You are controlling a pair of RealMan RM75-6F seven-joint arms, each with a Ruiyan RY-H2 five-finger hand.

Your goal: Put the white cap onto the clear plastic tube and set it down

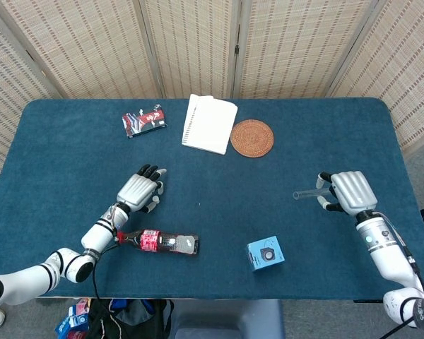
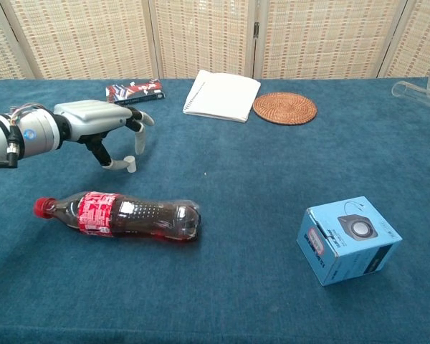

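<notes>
The small white cap (image 2: 131, 164) stands on the blue tablecloth at the left. My left hand (image 2: 100, 122) hovers low over it, palm down; the thumb tip touches the cap's left side and a finger hangs just above it. In the head view the cap shows at my left thumb's tip. At the right, my right hand (image 1: 348, 191) holds the clear plastic tube (image 1: 305, 193), which sticks out level toward the left. In the chest view only the tube's open end (image 2: 414, 91) shows at the right edge.
A cola bottle (image 2: 122, 215) lies on its side just in front of my left hand. A blue box (image 2: 347, 240) sits front right. A notebook (image 1: 210, 123), a round woven coaster (image 1: 252, 138) and a red packet (image 1: 143, 120) lie at the back.
</notes>
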